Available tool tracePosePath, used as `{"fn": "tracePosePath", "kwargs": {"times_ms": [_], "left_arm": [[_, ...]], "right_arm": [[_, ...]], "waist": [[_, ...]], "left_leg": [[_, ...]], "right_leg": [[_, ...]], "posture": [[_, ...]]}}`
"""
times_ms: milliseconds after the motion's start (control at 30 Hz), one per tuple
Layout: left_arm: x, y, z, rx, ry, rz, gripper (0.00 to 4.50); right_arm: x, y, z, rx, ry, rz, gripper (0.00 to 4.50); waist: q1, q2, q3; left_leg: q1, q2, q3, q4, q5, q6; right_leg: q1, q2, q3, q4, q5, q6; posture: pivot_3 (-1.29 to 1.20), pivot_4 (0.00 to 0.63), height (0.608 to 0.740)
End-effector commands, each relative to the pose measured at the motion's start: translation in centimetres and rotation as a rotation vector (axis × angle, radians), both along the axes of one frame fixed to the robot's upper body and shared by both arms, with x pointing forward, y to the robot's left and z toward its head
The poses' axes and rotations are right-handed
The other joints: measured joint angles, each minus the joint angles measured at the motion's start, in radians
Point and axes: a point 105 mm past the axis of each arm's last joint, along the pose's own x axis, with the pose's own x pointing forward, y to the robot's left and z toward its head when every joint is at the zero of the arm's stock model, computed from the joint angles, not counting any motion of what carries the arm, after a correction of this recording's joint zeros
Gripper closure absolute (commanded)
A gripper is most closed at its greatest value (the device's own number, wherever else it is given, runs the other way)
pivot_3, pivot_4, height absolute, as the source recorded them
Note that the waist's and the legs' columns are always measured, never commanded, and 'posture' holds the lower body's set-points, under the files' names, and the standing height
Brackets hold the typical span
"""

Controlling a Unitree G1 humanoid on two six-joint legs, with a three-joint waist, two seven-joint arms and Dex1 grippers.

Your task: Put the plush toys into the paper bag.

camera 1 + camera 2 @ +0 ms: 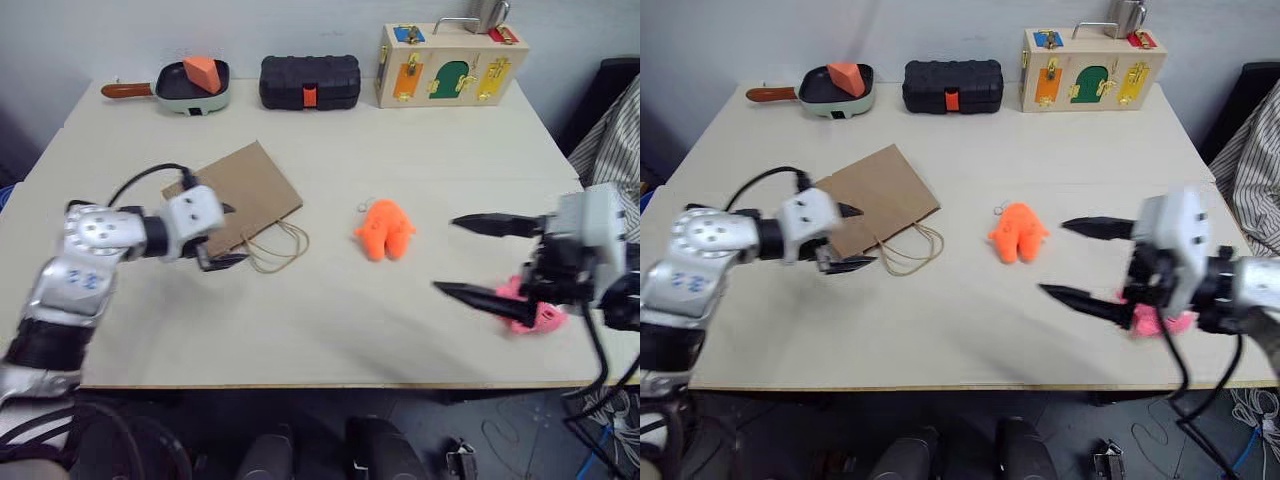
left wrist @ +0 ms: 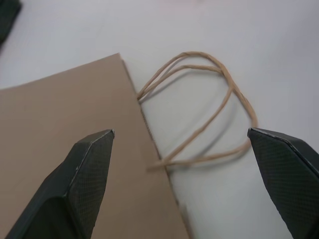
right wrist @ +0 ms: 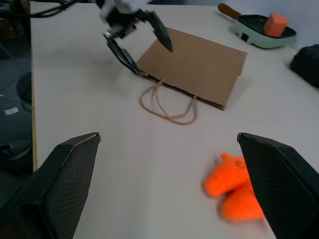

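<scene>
1. The paper bag (image 1: 243,196) lies flat on the worktop (image 1: 330,330), not standing. Its mouth edge and tan cord handles (image 1: 278,247) face the near side. In my judgement nothing can go in until that mouth is lifted or spread.

2. The orange plush toy (image 1: 385,229) lies in the open at mid-worktop, well apart from the bag and touched by nothing. The pink plush toy (image 1: 532,311) lies near the front right edge, partly hidden behind my right fingers. Neither toy is in the bag.

3. My left gripper (image 1: 226,236) sits at the bag's near corner with its fingers spread wide and empty. In the left wrist view one finger (image 2: 75,181) hangs over the brown paper and the other over bare worktop past the handles, so the mouth edge runs between them. I judge this placement is meant for taking the edge or a handle to open the bag. I cannot tell whether any finger touches the paper.

4. My right gripper (image 1: 475,257) is also fully open and empty. Its fingers point toward the orange toy, with the pink toy just behind them. Which toy it is lined up for I cannot say.

5. At the far edge stand a pan holding an orange block (image 1: 201,71), a black case (image 1: 310,81) and a wooden latch box (image 1: 450,65), all clear of the work.
</scene>
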Motion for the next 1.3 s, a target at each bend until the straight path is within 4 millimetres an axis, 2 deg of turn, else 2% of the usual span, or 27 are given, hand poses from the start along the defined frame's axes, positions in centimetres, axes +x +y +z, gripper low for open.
{"fn": "tracePosePath", "kwargs": {"times_ms": [33, 200, 300, 333, 400, 533, 800, 900, 1000, 1067, 1200, 1300], "left_arm": [[1.4, -0.5, 0.0, 0.117, -0.068, -0.04, 0.0], [3.1, -1.2, -1.3, 0.231, -0.103, -0.094, 0.0], [4.0, -1.9, -1.5, 0.224, -0.113, -0.104, 0.0], [4.2, -2.1, -1.6, 0.221, -0.115, -0.109, 0.19], [4.3, -2.3, -1.8, 0.227, -0.111, -0.122, 0.6], [4.0, -2.4, -2.8, 0.234, -0.073, -0.153, 1.8], [4.0, -2.8, -2.7, 0.143, -0.015, -0.148, 4.44], [3.6, -3.3, -1.4, 0.024, 0.028, -0.143, 4.47], [2.8, -3.8, 1.1, -0.159, 0.095, -0.156, 4.47], [1.3, -4.4, 3.3, -0.293, 0.154, -0.216, 4.47], [-3.2, -5.8, 7.2, -0.47, 0.293, -0.395, 4.47], [-5.0, -6.7, 7.9, -0.501, 0.348, -0.446, 4.5]], "right_arm": [[0.5, 0.9, 0.2, 0.004, -0.049, -0.008, 0.01], [1.3, 1.6, 0.1, 0.03, -0.073, -0.021, 0.01], [1.3, 1.9, 0.0, 0.043, -0.075, -0.026, 0.01], [1.2, 1.9, 0.0, 0.047, -0.073, -0.027, 0.0], [1.1, 1.9, -0.1, 0.056, -0.069, -0.032, 0.0], [0.9, 1.7, -0.1, 0.068, -0.062, -0.041, 0.0], [1.1, 1.7, -0.1, 0.058, -0.068, -0.038, 0.0], [1.3, 1.7, -0.3, 0.051, -0.066, -0.041, 0.0], [1.5, 1.7, -0.8, 0.05, -0.05, -0.049, 0.0], [1.7, 1.7, -1.1, 0.052, -0.042, -0.055, 0.0], [2.4, 1.9, -1.6, 0.073, -0.027, -0.076, 0.0], [3.0, 2.7, -1.8, 0.11, -0.006, -0.073, 0.57]], "waist": [[-0.002, 0.0, 0.0], [0.002, 0.0, 0.0], [0.004, 0.0, 0.0], [0.004, 0.0, 0.0], [0.003, 0.0, 0.0], [0.003, 0.0, 0.0], [0.003, 0.0, 0.0], [0.002, 0.0, 0.0], [0.001, 0.0, 0.0], [-0.001, 0.0, 0.0], [-0.003, 0.0, 0.0], [-0.006, 0.0, 0.0]], "left_leg": [[-0.004, 0.0, 0.0, 0.004, 0.0, 0.0], [-0.003, 0.0, 0.0, 0.008, 0.0, 0.0], [-0.003, -0.001, 0.0, 0.01, 0.0, 0.0], [-0.003, -0.001, 0.0, 0.01, 0.0, 0.0], [-0.004, -0.001, -0.001, 0.01, 0.0, 0.001], [-0.004, 0.0, -0.001, 0.009, -0.001, 0.001], [-0.003, -0.001, 0.0, 0.011, 0.0, 0.001], [-0.003, -0.001, 0.0, 0.011, -0.001, 0.001], [-0.004, 0.0, -0.001, 0.01, -0.001, 0.001], [-0.004, 0.0, -0.001, 0.01, -0.001, 0.001], [-0.004, 0.0, -0.001, 0.01, -0.001, 0.001], [-0.003, 0.0, -0.001, 0.011, 0.0, 0.001]], "right_leg": [[-0.003, 0.0, 0.0, 0.002, 0.0, 0.0], [-0.002, 0.0, 0.0, 0.001, 0.0, 0.0], [-0.002, 0.0, 0.0, 0.002, 0.0, 0.0], [-0.002, 0.0, 0.0, 0.002, 0.0, 0.0], [-0.002, -0.001, 0.0, 0.004, 0.0, 0.001], [-0.002, 0.0, 0.0, 0.004, 0.0, 0.001], [-0.002, -0.001, 0.0, 0.004, 0.0, 0.001], [-0.002, -0.001, 0.0, 0.006, 0.0, 0.001], [-0.002, 0.0, 0.0, 0.006, 0.0, 0.001], [-0.002, 0.0, 0.0, 0.006, 0.0, 0.001], [-0.002, 0.0, 0.0, 0.006, 0.0, 0.001], [-0.001, 0.0, 0.0, 0.007, 0.0, 0.001]], "posture": [[0.0, 0.15, 0.74], [0.0, 0.15, 0.74], [0.0, 0.15, 0.74], [0.0, 0.15, 0.74], [0.0, 0.15, 0.74], [0.0, 0.15, 0.74], [0.0, 0.15, 0.74], [0.0, 0.15, 0.74], [0.0, 0.15, 0.74], [0.0, 0.15, 0.74], [0.0, 0.15, 0.74], [0.0, 0.15, 0.74]]}}
